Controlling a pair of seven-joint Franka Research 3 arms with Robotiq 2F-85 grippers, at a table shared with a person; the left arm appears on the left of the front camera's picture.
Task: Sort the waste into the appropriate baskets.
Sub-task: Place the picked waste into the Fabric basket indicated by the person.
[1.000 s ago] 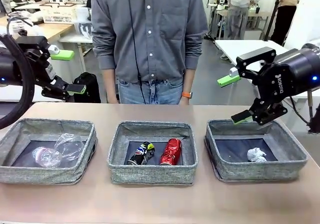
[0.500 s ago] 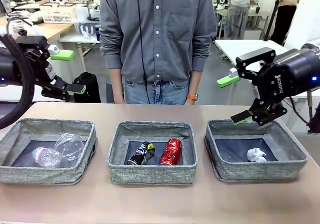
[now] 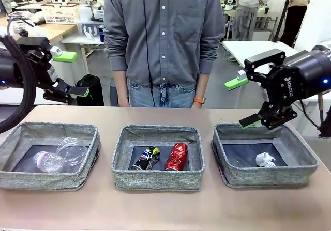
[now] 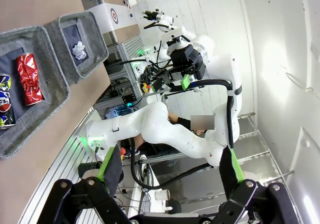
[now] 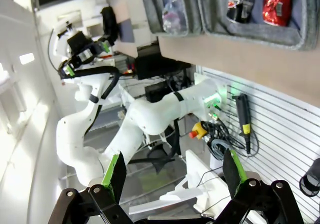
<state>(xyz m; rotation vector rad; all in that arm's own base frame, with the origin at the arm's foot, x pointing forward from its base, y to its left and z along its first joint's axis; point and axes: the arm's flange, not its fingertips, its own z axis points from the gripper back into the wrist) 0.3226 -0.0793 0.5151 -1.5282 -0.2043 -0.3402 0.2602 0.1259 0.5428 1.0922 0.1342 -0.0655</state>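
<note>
Sorting looks finished: cans [image 3: 161, 157], bottle [image 3: 49, 160] and paper [image 3: 265, 160] sit in separate baskets [image 3: 158, 179]; both arms' fingers [image 3: 65, 74] [image 3: 243, 102] spread wide, empty, apparently awaiting nothing further.

The crushed black printed can [image 4: 4, 99] is cut off by the left wrist view's edge.

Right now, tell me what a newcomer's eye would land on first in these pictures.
Three grey baskets sit in a row on the table, already sorted: the clear plastic bottle and cup in the left basket, the crushed red can and black printed can in the middle one, the white paper ball in the right one. The left gripper and right gripper hang raised at either side, jaws open and empty. A person stands at the far edge.
</note>
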